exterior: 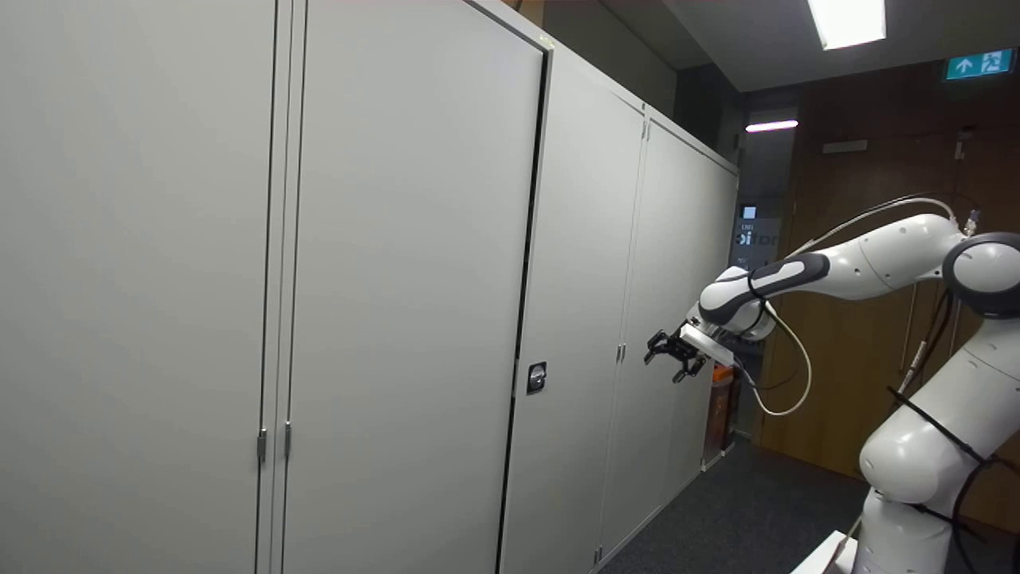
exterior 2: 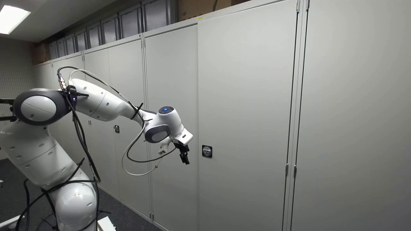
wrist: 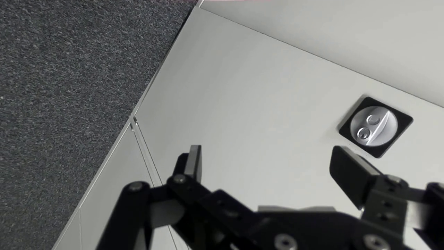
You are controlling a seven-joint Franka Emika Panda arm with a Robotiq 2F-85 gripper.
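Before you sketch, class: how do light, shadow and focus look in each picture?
In both exterior views, the ceiling light is blown out to white, the doors softly shaded; in the wrist view, the carpet looks crisply grained, a soft shadow edges the lock, and the fingers look slightly blurred.

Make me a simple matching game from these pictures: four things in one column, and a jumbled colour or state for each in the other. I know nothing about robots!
Things
1. Gripper
2. Lock
3. Floor
4. Sign

Descriptions
A. Silvery and round, set in black
B. Green with a white arrow
C. Jaws apart, holding nothing
D. Dark grey and speckled

Right pairs: 1-C, 2-A, 3-D, 4-B
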